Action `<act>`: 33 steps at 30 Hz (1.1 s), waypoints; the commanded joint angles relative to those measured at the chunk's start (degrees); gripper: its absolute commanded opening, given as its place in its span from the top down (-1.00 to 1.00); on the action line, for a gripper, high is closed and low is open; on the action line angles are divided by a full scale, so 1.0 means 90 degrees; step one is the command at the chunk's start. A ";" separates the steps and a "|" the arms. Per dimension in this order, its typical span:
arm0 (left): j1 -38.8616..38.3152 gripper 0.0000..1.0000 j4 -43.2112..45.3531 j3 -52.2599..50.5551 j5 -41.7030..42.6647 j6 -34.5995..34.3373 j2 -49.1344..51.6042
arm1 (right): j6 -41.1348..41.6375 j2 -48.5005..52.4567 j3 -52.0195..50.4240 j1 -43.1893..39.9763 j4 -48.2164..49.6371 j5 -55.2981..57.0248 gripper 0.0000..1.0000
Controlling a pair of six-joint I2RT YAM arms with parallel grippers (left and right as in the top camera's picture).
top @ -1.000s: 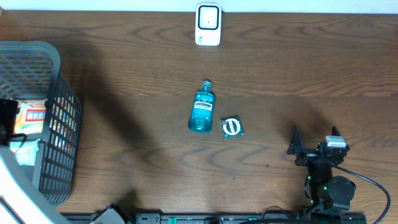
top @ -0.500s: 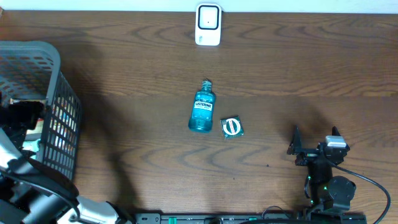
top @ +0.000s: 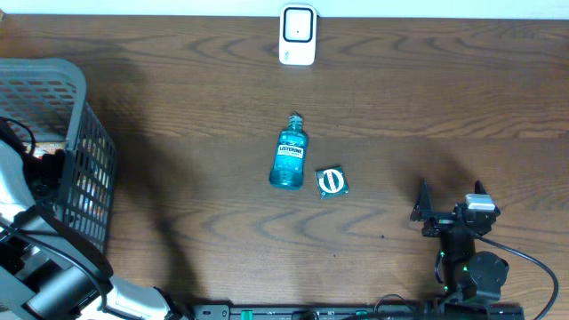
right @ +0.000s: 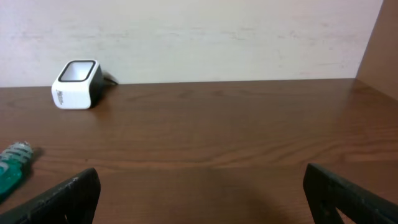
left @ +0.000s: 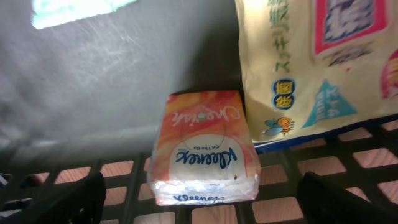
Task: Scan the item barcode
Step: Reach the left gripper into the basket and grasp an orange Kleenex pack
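My left gripper (left: 202,202) hangs open inside the grey basket (top: 84,178), its dark fingers (left: 68,198) on either side of an orange-and-white Kleenex tissue pack (left: 205,149) lying on the basket floor. A cream-yellow pack of sanitizing wipes lies against the pack's right side. The white barcode scanner (top: 297,36) stands at the table's far edge and also shows as the scanner (right: 78,84) in the right wrist view. My right gripper (top: 451,203) rests open and empty near the front right. No item's barcode shows in any view.
A blue Listerine bottle (top: 288,153) lies mid-table with a small round-marked packet (top: 332,181) just to its right. The left arm (top: 36,267) rises from the front left corner over the basket. A wall runs behind the scanner.
The left arm has swung in from the left over the basket and gone down into it, now covering the packets seen there earlier. The right arm has not moved.
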 commanded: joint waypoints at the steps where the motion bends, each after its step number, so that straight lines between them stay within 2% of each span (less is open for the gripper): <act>1: -0.0095 -0.95 0.0134 -0.0240 0.0002 -0.0151 0.0073 | 0.0044 -0.0027 -0.0007 -0.0019 -0.0024 -0.0017 -0.99; 12: -0.0153 -0.97 0.1117 -0.1163 -0.0015 -0.0148 0.0073 | 0.0044 -0.0027 -0.0007 -0.0019 -0.0024 -0.0017 -0.98; 13: -0.0153 -0.88 0.1151 -0.1219 -0.0015 -0.0148 0.0073 | 0.0044 -0.0027 -0.0007 -0.0019 -0.0024 -0.0017 -0.99; 15: -0.0151 -0.45 0.1137 -0.1251 -0.0015 -0.0146 0.0073 | 0.0044 -0.0027 -0.0007 -0.0019 -0.0024 -0.0017 -0.99; 18: -0.0151 -0.15 0.1120 -0.1246 -0.0015 -0.0143 0.0046 | 0.0044 -0.0027 -0.0007 -0.0019 -0.0024 -0.0017 -0.99; 22: -0.0136 -0.05 0.1039 -0.1124 -0.0012 -0.0070 -0.0070 | 0.0044 -0.0027 -0.0007 -0.0019 -0.0024 -0.0017 -0.99; 33: 0.0260 -0.04 -0.0063 0.0857 -0.0012 -0.0027 -0.1872 | 0.0044 -0.0027 -0.0007 -0.0019 -0.0024 -0.0017 -0.98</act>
